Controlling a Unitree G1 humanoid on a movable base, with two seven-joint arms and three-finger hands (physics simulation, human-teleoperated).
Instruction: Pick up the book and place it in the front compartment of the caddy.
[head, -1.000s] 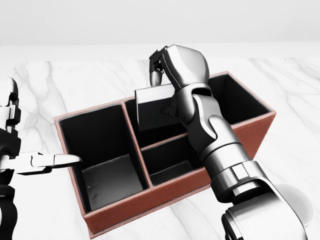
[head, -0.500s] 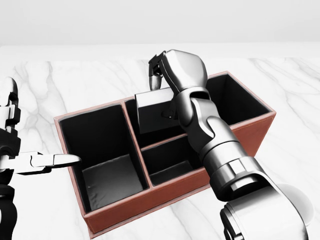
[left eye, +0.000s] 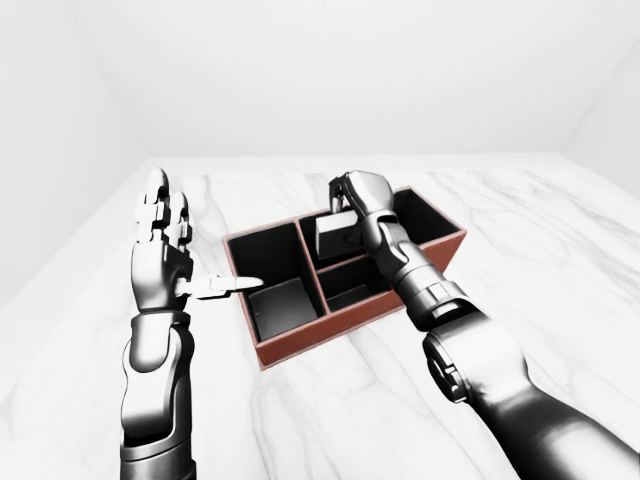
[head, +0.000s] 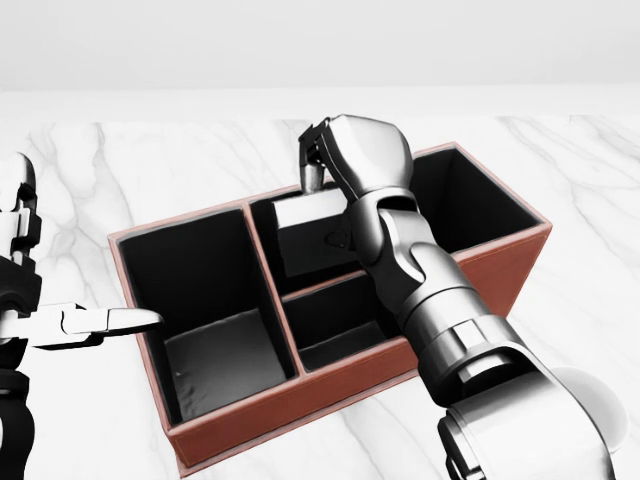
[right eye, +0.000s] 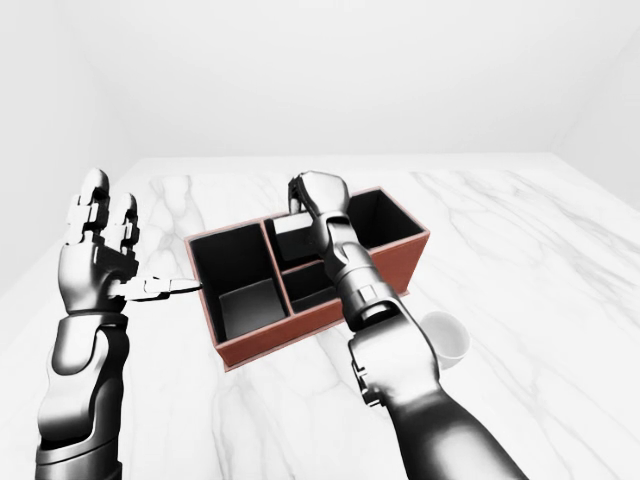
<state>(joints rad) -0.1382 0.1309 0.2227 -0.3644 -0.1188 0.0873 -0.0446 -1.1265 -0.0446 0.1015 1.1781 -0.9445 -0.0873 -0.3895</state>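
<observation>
The right hand (head: 340, 160) reaches over the caddy (head: 330, 385) from the head view's lower right, forearm slanting up and left, wrist bent so the fingers (head: 312, 165) curl downward and close on the top edge of the book (head: 312, 238). The book hangs upright below the hand, its broad black face with a white band along the top toward the camera, its long axis running roughly left to right along the caddy's length, slightly tilted — its lower part sits inside the caddy's upper middle compartment, just above the low divider that separates it from the smaller compartment below. The left hand (left eye: 160, 255) stands to the left of the caddy, palm raised, fingers spread upward and thumb pointing toward the caddy's left wall — open, holding nothing. A white cup (right eye: 445, 340) sits on the marble table (left eye: 520, 230), right of the caddy.
</observation>
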